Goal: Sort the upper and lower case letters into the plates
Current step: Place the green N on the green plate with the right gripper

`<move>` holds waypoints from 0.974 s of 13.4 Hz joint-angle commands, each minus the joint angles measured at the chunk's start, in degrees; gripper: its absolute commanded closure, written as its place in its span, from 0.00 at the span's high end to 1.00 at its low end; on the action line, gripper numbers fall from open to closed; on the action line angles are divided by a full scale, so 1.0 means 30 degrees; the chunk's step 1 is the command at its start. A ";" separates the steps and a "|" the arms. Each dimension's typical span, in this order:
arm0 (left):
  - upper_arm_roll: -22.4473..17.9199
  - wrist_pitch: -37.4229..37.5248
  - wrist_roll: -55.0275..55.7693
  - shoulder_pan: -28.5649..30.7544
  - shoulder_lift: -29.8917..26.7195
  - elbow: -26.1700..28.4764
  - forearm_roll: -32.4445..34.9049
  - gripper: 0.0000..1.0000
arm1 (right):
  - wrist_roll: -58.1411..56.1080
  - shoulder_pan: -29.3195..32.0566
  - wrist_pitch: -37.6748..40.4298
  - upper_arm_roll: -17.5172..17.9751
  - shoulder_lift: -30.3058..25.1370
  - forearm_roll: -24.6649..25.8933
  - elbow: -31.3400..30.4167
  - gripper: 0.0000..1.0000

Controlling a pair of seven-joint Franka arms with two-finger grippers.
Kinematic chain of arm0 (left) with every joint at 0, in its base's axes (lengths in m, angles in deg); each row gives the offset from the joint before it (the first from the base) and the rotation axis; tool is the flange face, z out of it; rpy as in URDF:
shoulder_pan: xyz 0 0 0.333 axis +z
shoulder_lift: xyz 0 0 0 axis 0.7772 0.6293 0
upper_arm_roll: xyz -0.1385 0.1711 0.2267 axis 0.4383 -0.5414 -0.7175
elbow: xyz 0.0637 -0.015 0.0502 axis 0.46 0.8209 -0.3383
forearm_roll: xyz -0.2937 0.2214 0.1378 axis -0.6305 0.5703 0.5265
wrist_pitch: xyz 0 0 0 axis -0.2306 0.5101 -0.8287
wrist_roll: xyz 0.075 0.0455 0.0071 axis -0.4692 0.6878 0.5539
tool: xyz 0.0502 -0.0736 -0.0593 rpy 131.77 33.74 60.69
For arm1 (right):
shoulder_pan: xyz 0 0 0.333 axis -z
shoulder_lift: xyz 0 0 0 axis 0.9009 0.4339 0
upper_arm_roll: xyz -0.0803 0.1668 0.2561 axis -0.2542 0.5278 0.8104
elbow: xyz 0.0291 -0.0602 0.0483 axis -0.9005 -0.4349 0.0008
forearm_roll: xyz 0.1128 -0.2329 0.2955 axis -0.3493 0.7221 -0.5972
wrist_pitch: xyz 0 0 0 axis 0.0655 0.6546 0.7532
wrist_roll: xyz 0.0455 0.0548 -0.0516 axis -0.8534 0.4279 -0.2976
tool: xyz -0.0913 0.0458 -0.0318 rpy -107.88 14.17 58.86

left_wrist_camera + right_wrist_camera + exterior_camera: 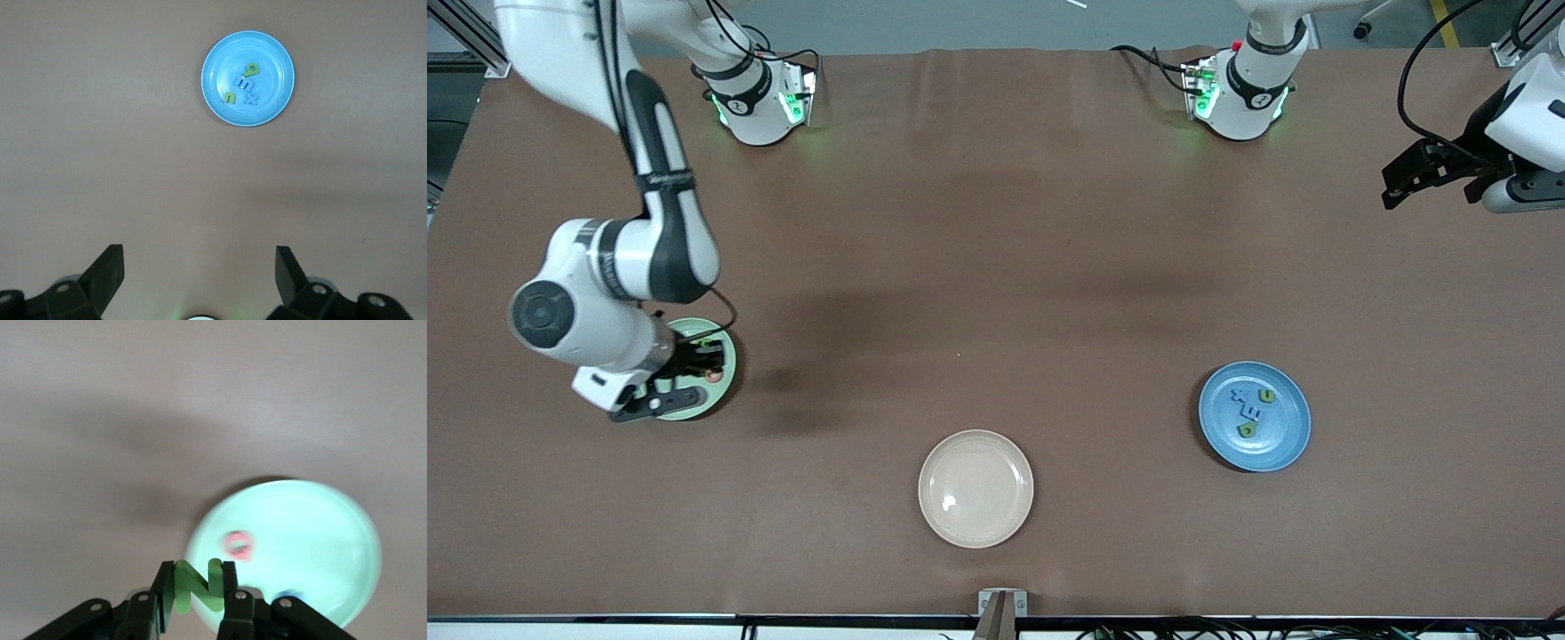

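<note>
Right pincer grips a green letter over the mint plate.
Blue plate holds four; left pincer waits open; sorting seems nearly done.

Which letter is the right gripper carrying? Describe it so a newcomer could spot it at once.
Start at the mint plate toward the right arm's end of the table. The right gripper hangs over its rim, shut on the green N, held upright. The pink letter and blue letter lie in the plate instead.
</note>
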 commanded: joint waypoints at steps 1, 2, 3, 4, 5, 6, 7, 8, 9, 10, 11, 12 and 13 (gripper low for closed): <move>0.0016 0.0112 -0.0261 0.0063 -0.0147 -0.0154 -0.0439 1.00 | -0.3467 0.1587 -0.1785 0.0409 0.1401 -0.0110 0.0048 0.10; 0.0016 0.0112 -0.0261 0.0063 -0.0118 -0.0154 -0.0439 1.00 | -0.3944 0.1825 -0.2227 0.0438 0.1929 -0.0140 0.0048 0.10; 0.0016 0.0083 -0.0232 0.0063 -0.0118 -0.0154 -0.0439 1.00 | -0.4065 0.2030 -0.2522 0.0468 0.2427 -0.0257 0.0077 0.11; 0.0016 0.0025 -0.0231 0.0063 -0.0089 -0.0154 -0.0439 1.00 | -0.4472 0.2206 -0.2902 0.0555 0.2896 -0.0780 0.0049 0.11; 0.0016 0.0025 -0.0202 0.0063 -0.0089 -0.0154 -0.0439 1.00 | -0.5231 0.2295 -0.2964 0.0672 0.3104 -0.1539 0.0048 0.11; 0.0016 0.0025 -0.0086 0.0063 -0.0089 -0.0154 -0.0439 1.00 | -0.5963 0.2412 -0.2906 0.0673 0.3222 -0.2417 -0.0039 0.11; 0.0016 0.0054 -0.0085 0.0063 -0.0089 -0.0154 -0.0439 1.00 | -0.6435 0.2471 -0.2906 0.0702 0.3281 -0.2745 -0.0214 0.11; 0.0016 0.0054 -0.0085 0.0063 -0.0089 -0.0154 -0.0439 1.00 | -0.6497 0.2472 -0.2877 0.0702 0.3282 -0.2864 -0.0273 0.12; 0.0016 0.0054 -0.0114 0.0092 -0.0118 -0.0154 -0.0439 1.00 | -0.6498 0.2443 -0.2876 0.0702 0.3282 -0.2865 -0.0332 0.13; 0.0016 0.0054 -0.0114 0.0092 -0.0118 -0.0212 -0.0439 1.00 | -0.6498 0.2413 -0.2905 0.0702 0.3282 -0.2865 -0.0391 0.14; 0.0016 0.0054 -0.0143 0.0121 -0.0118 -0.0212 -0.0439 1.00 | -0.6498 0.2413 -0.2906 0.0702 0.3282 -0.2865 -0.0391 0.19; -0.0013 0.0083 -0.0201 0.0179 -0.0089 -0.0212 -0.0439 1.00 | -0.6498 0.2384 -0.2819 0.0702 0.3224 -0.2865 -0.0391 0.49; -0.0013 0.0054 -0.0231 0.0209 -0.0089 -0.0212 -0.0439 1.00 | -0.6469 0.2384 -0.2731 0.0673 0.3136 -0.2865 -0.0391 0.98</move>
